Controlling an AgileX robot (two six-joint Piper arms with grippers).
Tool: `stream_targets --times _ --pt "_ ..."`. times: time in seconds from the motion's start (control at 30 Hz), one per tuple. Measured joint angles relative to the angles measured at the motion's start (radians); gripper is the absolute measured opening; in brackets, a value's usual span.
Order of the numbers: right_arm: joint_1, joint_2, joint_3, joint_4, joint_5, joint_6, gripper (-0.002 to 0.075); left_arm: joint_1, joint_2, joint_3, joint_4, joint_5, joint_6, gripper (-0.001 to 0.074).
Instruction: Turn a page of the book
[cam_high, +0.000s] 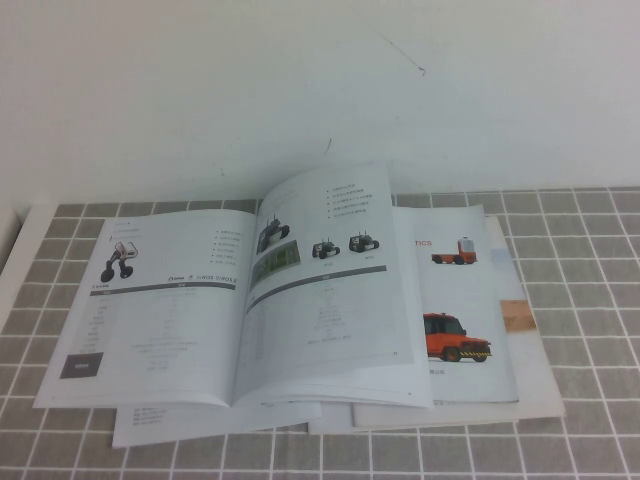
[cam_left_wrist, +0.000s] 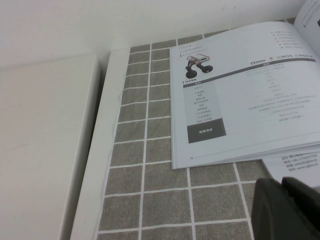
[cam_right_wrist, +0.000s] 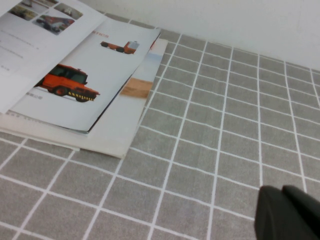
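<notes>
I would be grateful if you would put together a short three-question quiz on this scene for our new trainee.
1. True or false: the book lies open on the grey tiled tablecloth.
2. What does the booklet under the book's right side picture? A. orange trucks B. bicycles C. drones
3. Fill in: the page with small dark wheeled robots arches up at its far ____.

Key:
1. True.
2. A.
3. Corner. Neither arm shows in the high view; the left hand is beside the book's near left corner, the right hand over bare tiles right of the booklet, and neither touches paper.
</notes>
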Motion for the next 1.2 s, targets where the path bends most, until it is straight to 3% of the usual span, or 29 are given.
stream_targets --times 0.83,1.2 --pt "0.0 0.0 0.0 -0.002 -0.014 0.0 -0.0002 0.0 0.0 0.0 0.0 0.0 0.0 -0.0004" --pt "0.0 0.0 0.009 -0.004 -0.281 0.026 -0.0002 0.0 0.0 0.002 0.009 -0.036 0.022 -0.0004"
